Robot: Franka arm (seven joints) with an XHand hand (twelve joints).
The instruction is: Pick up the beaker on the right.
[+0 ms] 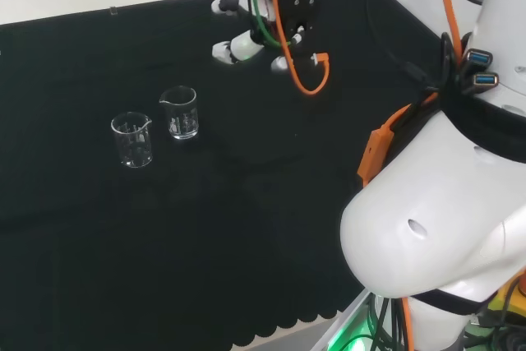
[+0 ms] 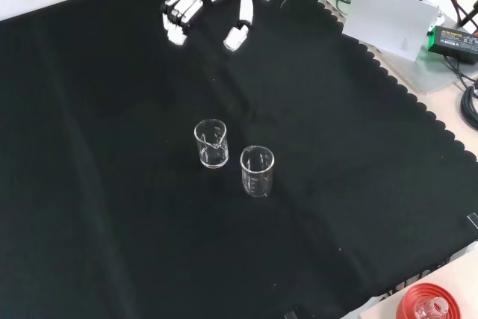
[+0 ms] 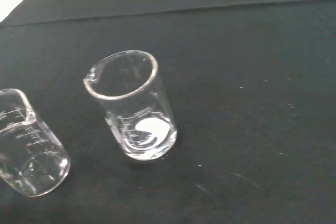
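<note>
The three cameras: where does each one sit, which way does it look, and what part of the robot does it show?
Head view: behind and above the arm's base, looking over the white links at two beakers, with the hand beyond.
Front view: facing the arm, looking down on the cloth; the hand enters from the top.
Wrist view: at the wrist, close on both beakers.
All three share the near beaker and far beaker.

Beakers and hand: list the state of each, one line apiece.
Beaker on the right in the head view: upright on the cloth, empty, untouched.
Beaker on the left in the head view: upright, empty, standing apart from the other.
Hand: open, fingers relaxed, above the cloth, well away from both beakers, holding nothing.
Black cloth: spread flat over the bench.
</note>
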